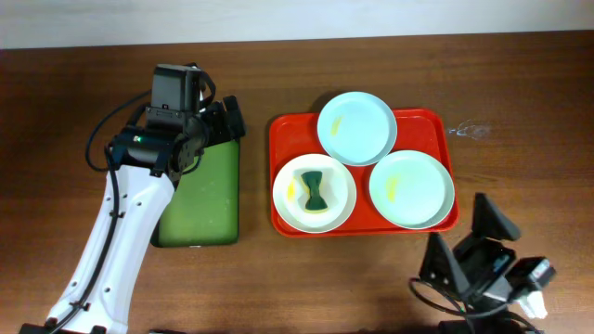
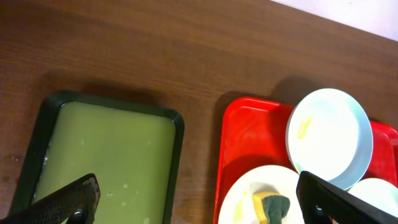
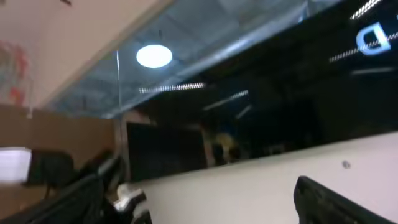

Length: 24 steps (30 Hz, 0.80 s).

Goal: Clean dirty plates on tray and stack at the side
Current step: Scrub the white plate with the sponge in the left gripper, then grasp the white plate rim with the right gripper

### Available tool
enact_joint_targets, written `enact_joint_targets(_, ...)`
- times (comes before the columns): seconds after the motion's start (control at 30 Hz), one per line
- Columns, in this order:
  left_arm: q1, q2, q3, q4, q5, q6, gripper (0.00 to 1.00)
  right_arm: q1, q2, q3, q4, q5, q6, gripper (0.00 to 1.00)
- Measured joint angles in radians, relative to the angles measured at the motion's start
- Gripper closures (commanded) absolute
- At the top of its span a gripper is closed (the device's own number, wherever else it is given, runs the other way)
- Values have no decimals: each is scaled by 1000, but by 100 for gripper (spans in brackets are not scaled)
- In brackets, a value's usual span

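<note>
The red tray (image 1: 283, 130) holds three plates. The back plate (image 1: 362, 130) and the right plate (image 1: 418, 195) each carry a yellow smear. The front-left plate (image 1: 288, 199) has a smear and a yellow-and-green sponge (image 1: 316, 190) lying on it. My left gripper (image 1: 225, 119) is open and empty, hovering over the far right corner of the green tray, left of the red tray. The left wrist view shows the red tray (image 2: 242, 137), the back plate (image 2: 333, 137) and the sponge (image 2: 273, 207) between my fingers (image 2: 199, 208). My right gripper (image 1: 464, 243) is open and empty at the front right, pointing upward.
A green tray with a dark rim (image 1: 200, 199) lies left of the red tray and also shows in the left wrist view (image 2: 106, 155). A small clear smudge (image 1: 469, 130) is on the table right of the red tray. The right wrist view (image 3: 205, 205) shows only the room.
</note>
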Motion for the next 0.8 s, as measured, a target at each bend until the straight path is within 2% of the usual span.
enact_joint_targets(0.03, 0, 0, 0, -1, 0, 0, 1, 0, 11, 65, -120, -1, -19, 2)
enact_joint_targets(0.1, 0, 1, 0, 1, -2, 3, 1, 0, 103, 293, -603, 2, -116, 2)
enact_joint_targets(0.17, 0, 1, 0, 3, -3, 3, 1, -1, 297, 562, -1032, 4, -225, 2)
enact_joint_targets(0.23, 0, 1, 0, 4, -3, 3, 1, -1, 610, 864, -1368, 3, -329, 1)
enact_joint_targets(0.27, 0, 1, 0, 7, -3, 3, 1, -1, 745, 967, -1466, -21, -346, 2)
enact_joint_targets(0.3, 0, 1, 0, 3, -3, 3, 1, -1, 896, 1064, -1520, -93, -354, 2)
enact_joint_targets(0.37, 0, 1, 0, 0, -3, 3, 1, 3, 1150, 1141, -1523, -291, -356, 2)
enact_joint_targets(0.43, 0, 2, 0, -4, -3, 3, 1, 43, 1345, 1174, -1541, -337, -355, 2)
enact_joint_targets(0.47, 0, 2, 0, -4, -2, 3, 1, 81, 1407, 1178, -1555, -316, -356, 2)
enact_joint_targets(0.57, 0, 3, 0, -5, -3, 3, 1, 245, 1538, 1252, -1653, 79, -243, 2)
enact_joint_targets(0.67, 0, 3, 0, -6, -3, 3, 1, 326, 1612, 1262, -1633, 218, -195, 3)
enact_joint_targets(0.7, 0, 3, 0, -8, -3, 3, 1, 337, 1630, 1262, -1628, 241, -190, 24)
enact_joint_targets(0.8, 0, 3, 0, -14, -3, 3, 1, 349, 1696, 1263, -1592, 274, -194, 36)
